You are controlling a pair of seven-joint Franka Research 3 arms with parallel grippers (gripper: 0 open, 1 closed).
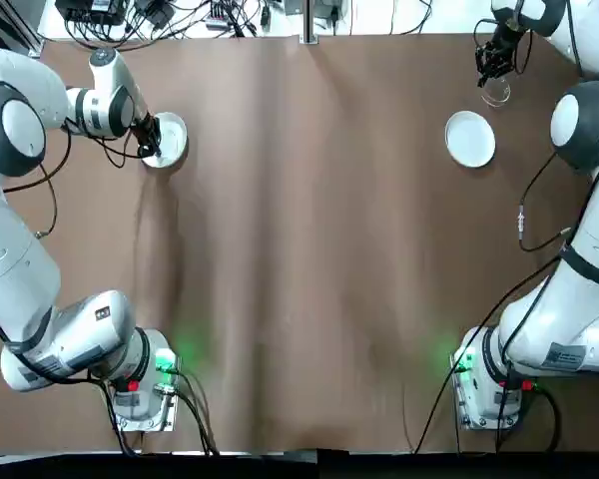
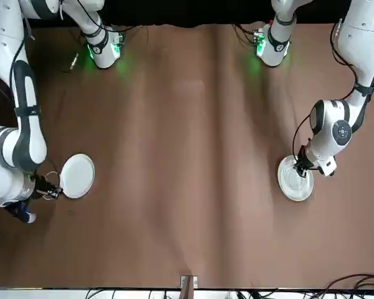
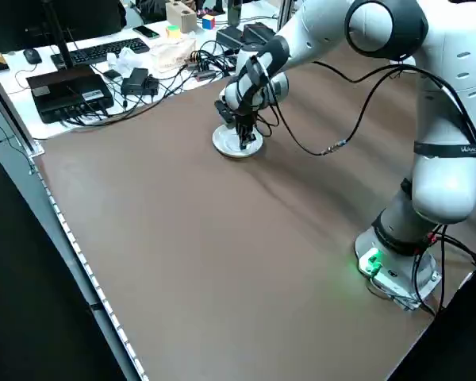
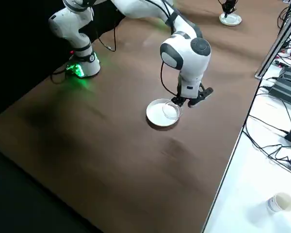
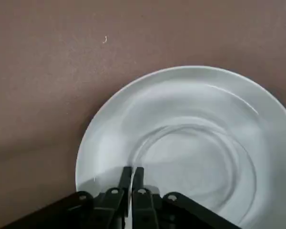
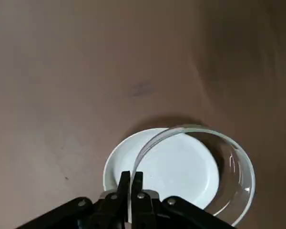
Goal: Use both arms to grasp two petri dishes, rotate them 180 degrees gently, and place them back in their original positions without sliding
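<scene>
Petri dishes (image 6: 200,167) (image 5: 195,157), pinched by both tools (image 6: 131,179) (image 5: 132,174)

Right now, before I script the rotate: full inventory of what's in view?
table: 1, brown, under everything
left saucer: 1, white, far-left area of the table
right saucer: 1, white, far-right area
left petri dish: 1, clear, sitting on left saucer
right petri dish: 1, clear, apparently raised over right saucer
keyboard: 1, black, on the desk beyond the table
cables: several, black, same desk
paper cup: 1, pale, white bench beside the table
left end effector: black, shut on left petri dish rim
right end effector: black, shut on right petri dish rim
</scene>
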